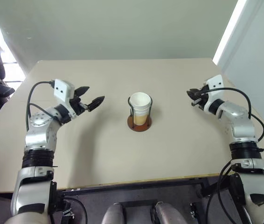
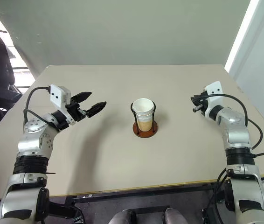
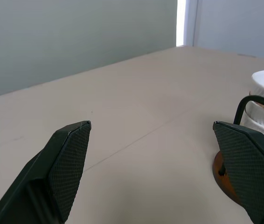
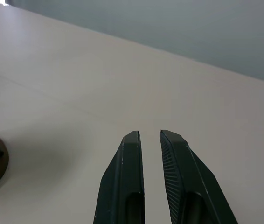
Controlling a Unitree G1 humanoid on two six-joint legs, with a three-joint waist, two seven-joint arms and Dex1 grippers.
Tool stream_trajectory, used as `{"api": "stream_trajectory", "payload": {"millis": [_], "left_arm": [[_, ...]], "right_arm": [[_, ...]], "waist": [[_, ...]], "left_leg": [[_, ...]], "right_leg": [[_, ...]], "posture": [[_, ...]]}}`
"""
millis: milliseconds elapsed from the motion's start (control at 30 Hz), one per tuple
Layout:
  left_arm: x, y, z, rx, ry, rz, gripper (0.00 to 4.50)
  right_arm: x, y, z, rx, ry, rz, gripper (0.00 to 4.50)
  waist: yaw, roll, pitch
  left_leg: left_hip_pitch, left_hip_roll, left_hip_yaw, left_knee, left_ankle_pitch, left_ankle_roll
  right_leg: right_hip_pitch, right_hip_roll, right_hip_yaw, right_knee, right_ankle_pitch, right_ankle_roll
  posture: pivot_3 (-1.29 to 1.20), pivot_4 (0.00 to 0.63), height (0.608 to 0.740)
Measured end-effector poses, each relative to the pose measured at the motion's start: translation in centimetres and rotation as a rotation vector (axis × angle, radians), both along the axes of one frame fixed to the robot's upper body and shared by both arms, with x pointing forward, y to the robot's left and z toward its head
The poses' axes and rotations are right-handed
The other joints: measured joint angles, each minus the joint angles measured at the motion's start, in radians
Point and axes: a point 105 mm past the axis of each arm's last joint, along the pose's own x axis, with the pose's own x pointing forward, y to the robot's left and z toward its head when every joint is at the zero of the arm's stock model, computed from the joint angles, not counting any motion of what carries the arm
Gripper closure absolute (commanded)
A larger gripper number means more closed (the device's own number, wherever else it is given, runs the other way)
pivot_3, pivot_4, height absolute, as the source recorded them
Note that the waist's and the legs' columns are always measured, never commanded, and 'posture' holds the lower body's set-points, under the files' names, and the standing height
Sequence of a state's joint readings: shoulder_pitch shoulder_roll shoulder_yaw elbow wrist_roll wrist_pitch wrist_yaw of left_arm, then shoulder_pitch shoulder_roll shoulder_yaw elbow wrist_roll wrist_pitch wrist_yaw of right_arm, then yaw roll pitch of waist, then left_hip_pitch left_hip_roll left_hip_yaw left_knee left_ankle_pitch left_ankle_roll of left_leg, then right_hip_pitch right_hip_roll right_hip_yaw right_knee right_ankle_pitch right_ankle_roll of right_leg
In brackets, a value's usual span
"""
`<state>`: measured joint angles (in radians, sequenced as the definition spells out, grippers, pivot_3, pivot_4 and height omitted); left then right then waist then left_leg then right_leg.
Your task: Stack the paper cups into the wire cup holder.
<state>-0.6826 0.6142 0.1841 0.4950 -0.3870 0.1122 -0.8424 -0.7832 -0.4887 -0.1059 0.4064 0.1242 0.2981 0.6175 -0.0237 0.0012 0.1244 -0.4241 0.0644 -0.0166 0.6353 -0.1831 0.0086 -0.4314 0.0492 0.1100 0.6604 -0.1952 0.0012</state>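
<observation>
White-rimmed, tan-sided paper cups sit nested in a black wire cup holder mid-table. Left gripper spread wide; right gripper nearly pressed together, empty.

Silver arms, black cables, white wrist boxes, black textured fingers

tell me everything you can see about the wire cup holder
The wire cup holder has a round reddish-brown disc base that looks like wood and thin black wire loops rising upright from it. It stands near the middle of the table, between both grippers, touched by neither. Nested paper cups, white-rimmed and tan lower down, sit upright inside the loops.
</observation>
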Motion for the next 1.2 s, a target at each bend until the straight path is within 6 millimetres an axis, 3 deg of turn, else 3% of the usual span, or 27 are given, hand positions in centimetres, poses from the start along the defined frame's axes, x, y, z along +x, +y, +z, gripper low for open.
{"api": "stream_trajectory", "payload": {"millis": [533, 1200], "left_arm": [[-0.4, -1.0, 1.5, -0.002, -0.025, -0.037, 0.00], [-0.5, -0.4, 2.1, -0.069, -0.032, 0.007, 0.00]], "right_arm": [[0.0, 0.1, 0.0, -0.009, 0.002, 0.018, 3.93], [0.1, 0.2, 0.0, -0.008, 0.005, 0.022, 3.93]], "waist": [[0.000, 0.000, 0.000], [0.000, 0.000, 0.000]], "left_leg": [[0.000, 0.000, -0.001, -0.003, -0.002, -0.001], [0.000, 0.000, -0.001, -0.004, -0.002, -0.001]], "right_leg": [[-0.001, 0.000, 0.000, -0.001, 0.000, 0.002], [-0.001, 0.000, 0.000, -0.001, 0.000, 0.001]], "posture": [[0.00, 0.150, 0.740], [0.00, 0.150, 0.740]]}}
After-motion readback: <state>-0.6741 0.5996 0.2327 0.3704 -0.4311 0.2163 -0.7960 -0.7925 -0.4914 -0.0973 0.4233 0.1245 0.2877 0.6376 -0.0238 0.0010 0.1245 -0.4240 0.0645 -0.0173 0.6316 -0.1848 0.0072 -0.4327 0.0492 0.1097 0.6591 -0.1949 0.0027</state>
